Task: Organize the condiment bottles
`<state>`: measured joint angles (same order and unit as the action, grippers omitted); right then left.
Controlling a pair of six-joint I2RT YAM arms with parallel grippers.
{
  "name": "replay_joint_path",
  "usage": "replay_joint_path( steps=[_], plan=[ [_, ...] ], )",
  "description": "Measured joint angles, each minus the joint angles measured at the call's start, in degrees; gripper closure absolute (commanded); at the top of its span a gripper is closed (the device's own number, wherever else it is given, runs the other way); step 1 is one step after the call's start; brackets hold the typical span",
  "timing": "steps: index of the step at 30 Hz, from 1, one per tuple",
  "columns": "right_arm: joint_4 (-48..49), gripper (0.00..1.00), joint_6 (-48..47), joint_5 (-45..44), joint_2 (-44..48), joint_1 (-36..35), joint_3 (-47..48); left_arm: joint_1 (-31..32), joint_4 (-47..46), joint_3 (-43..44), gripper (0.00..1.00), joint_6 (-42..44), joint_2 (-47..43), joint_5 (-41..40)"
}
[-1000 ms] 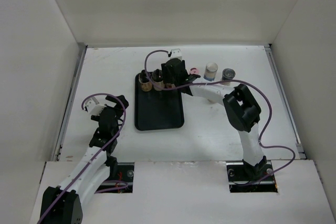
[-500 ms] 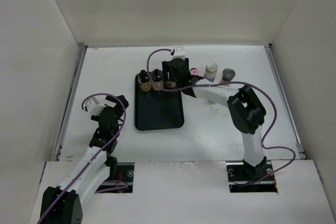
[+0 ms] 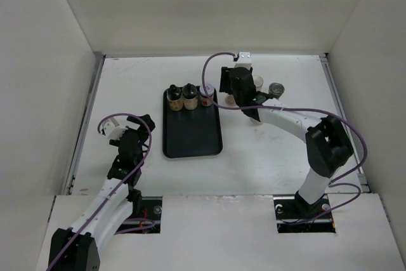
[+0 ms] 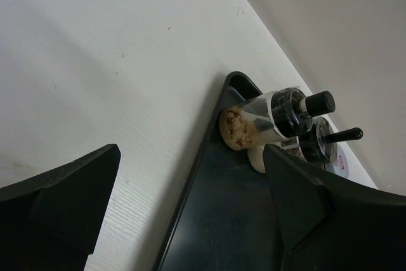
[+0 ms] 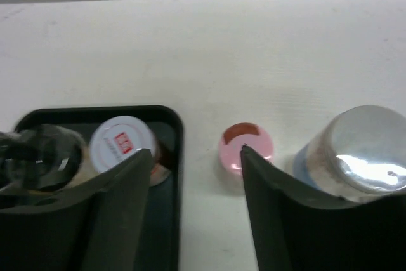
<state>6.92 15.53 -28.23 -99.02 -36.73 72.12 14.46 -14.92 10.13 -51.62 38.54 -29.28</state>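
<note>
Three small condiment bottles stand in a row along the far end of the flat black rectangular tray (image 3: 192,138): two clear ones with black caps (image 3: 181,96) and a white-capped one (image 5: 120,144) at the right corner, packed close, which looks meant to leave the near tray free for more. The right gripper (image 5: 196,157) hovers just past the tray's right edge with its jaws spread and empty. The small pink-lidded jar (image 5: 246,146) sits on the white table (image 3: 127,87) by its right finger, likely the next pick. Beyond it stand the taller white bottle with the blue label (image 5: 355,150) and the dark grinder-topped jar (image 3: 276,88). The left gripper (image 4: 190,157) waits well apart, its jaws wide and empty.
</note>
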Motion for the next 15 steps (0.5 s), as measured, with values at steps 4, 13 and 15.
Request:
replay_joint_path(
  steps=[4,13,15],
  plan=[
    [0.0,0.26,-0.3,0.2,-2.6,2.3,0.1,0.1,0.0,0.0,0.0,0.0,0.1,0.0],
    [-0.3,0.38,-0.1,0.7,-8.5,3.2,0.1,0.1,-0.4,0.0,0.0,0.0,0.9,0.0],
    [-0.3,0.48,-0.2,0.7,-8.9,3.3,0.1,0.1,-0.8,0.0,0.0,0.0,1.7,0.0]
  ],
)
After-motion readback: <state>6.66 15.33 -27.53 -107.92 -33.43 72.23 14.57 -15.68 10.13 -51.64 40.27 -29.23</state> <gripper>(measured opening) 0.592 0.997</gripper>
